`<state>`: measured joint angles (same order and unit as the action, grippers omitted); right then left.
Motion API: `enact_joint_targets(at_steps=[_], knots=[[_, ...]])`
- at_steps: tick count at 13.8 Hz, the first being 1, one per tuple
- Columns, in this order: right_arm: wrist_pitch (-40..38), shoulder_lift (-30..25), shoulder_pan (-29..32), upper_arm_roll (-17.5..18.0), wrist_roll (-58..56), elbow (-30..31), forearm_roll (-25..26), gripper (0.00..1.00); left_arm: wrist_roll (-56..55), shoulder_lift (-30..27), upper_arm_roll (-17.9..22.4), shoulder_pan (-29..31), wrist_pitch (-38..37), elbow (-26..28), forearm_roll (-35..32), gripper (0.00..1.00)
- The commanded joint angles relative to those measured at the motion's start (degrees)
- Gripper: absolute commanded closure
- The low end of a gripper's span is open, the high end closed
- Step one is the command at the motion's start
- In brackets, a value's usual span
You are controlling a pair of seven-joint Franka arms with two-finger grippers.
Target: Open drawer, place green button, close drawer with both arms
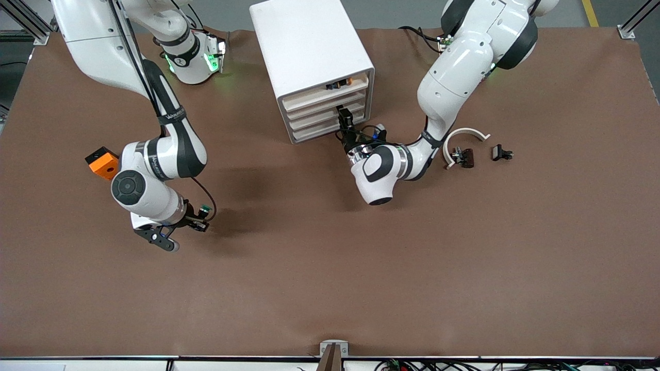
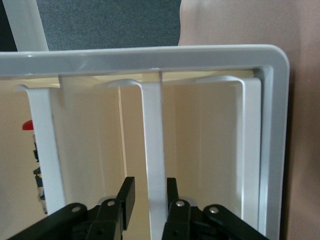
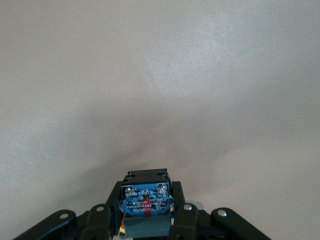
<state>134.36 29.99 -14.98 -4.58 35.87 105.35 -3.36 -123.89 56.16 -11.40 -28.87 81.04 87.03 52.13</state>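
The white cabinet point(image 1: 304, 41) stands at the robots' edge of the table, and the drawer point(image 1: 314, 133), its lowest tray, is pushed in. My left gripper point(image 1: 343, 116) is at the cabinet's front. In the left wrist view this gripper point(image 2: 149, 181) straddles a white upright rib point(image 2: 152, 130) of one lower tray front. One finger point(image 2: 171, 192) touches the rib and the other point(image 2: 127, 192) stands off it. I cannot tell which tray it is. My right gripper point(image 1: 198, 222) hangs over bare table toward the right arm's end, shut on the green-capped button point(image 1: 204, 210) point(image 3: 145, 200).
An orange cube point(image 1: 103, 162) lies beside the right arm's elbow. A white arc point(image 1: 464, 136) and two small black clips point(image 1: 462, 157) point(image 1: 501, 152) lie toward the left arm's end. Small parts point(image 1: 337, 82) sit in the cabinet's top slot.
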Motion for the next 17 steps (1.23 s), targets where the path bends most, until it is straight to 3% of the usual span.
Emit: enact_joint_targets(at_steps=[1, 4, 11, 17], knots=[[-0.8, 0.3, -1.0, -0.3, 1.7, -1.4, -0.3, 1.0, -0.6, 0.4, 0.2, -0.5, 0.8, -0.1, 1.6, 0.84], [-0.8, 0.8, -1.4, -0.3, 2.5, -1.8, -0.2, 1.0, -0.3, 0.2, 0.2, -0.4, 0.9, -0.2, 1.4, 0.94], [-0.9, 1.4, -1.8, -0.3, 4.1, -3.4, -0.3, 1.0, 0.0, -0.3, 0.9, 2.8, 0.9, -0.4, 0.6, 0.93], [-5.7, 4.1, -4.6, -0.3, 12.4, -10.2, -0.3, 1.0, -0.3, -0.5, 1.1, 9.3, 0.9, -1.1, -2.6, 0.9]])
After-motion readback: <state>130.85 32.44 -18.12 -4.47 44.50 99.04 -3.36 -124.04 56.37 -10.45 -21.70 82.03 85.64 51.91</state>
